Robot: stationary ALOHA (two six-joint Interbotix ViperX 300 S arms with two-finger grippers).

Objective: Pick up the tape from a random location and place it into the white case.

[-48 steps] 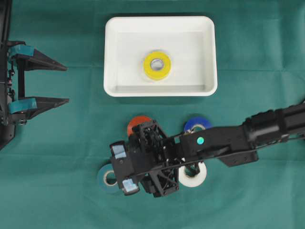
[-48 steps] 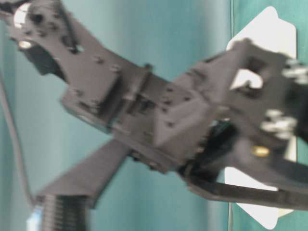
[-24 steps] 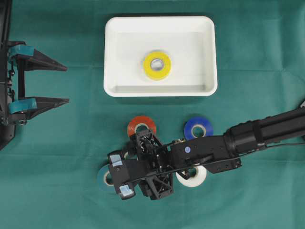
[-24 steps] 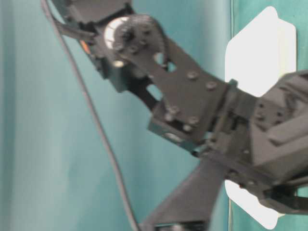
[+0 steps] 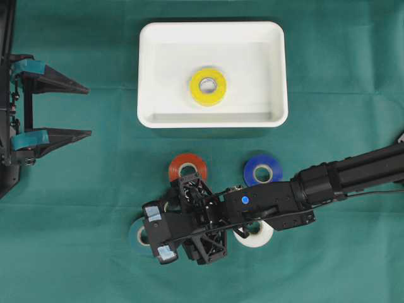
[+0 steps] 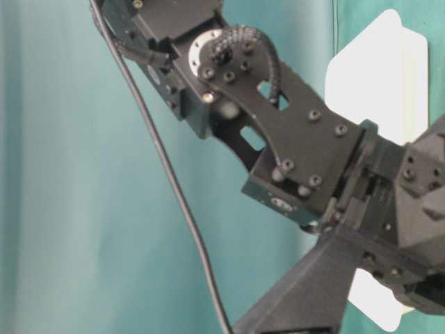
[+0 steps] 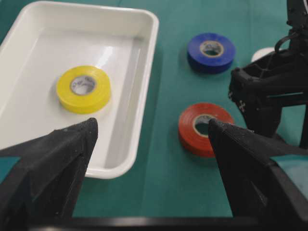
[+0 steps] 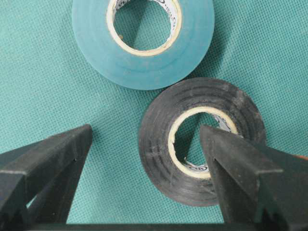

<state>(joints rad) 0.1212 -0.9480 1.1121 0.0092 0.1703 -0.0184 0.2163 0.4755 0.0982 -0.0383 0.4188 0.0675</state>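
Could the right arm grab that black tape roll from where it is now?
Probably yes. The right gripper is open just above the black tape roll, one finger over its hole. The teal roll lies close beside it but not between the fingers.

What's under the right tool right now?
Under the open right tool the wrist view shows a black tape roll with a light-blue roll beside it. Overhead, the arm hides most of the black roll.
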